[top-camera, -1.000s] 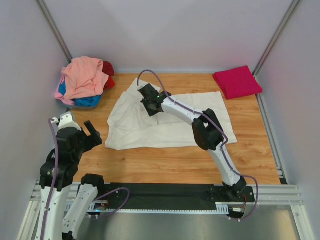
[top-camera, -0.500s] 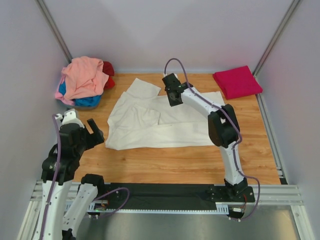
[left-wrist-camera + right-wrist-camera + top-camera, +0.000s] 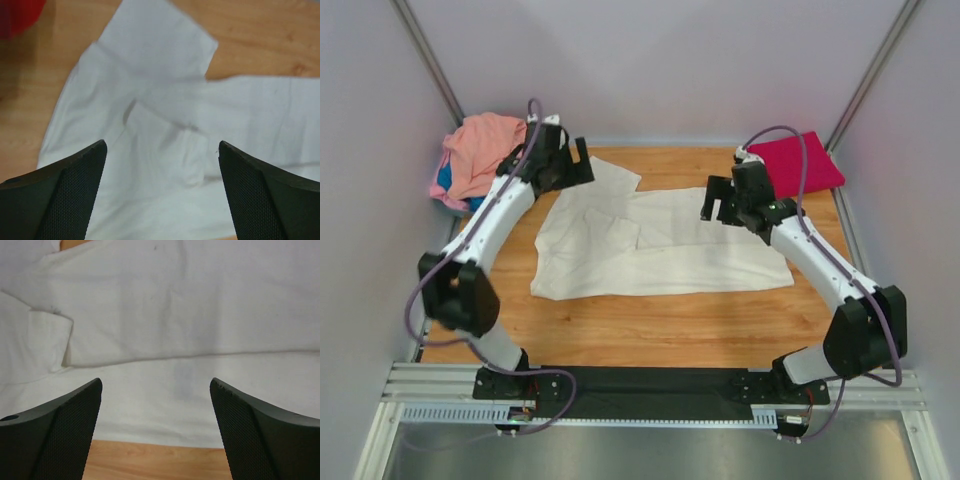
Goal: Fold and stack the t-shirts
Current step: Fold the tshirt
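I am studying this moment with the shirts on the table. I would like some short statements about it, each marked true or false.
1. The cream-white t-shirt lies spread on the table. True.
2. The right gripper is closed on that shirt. False: its jaws stand open above the cloth, holding nothing.
3. The magenta t-shirt lies folded at the far right corner. True.
4. The salmon-pink t-shirt is stacked on the magenta one. False: it lies crumpled at the far left corner.
5. The left gripper is open. True.
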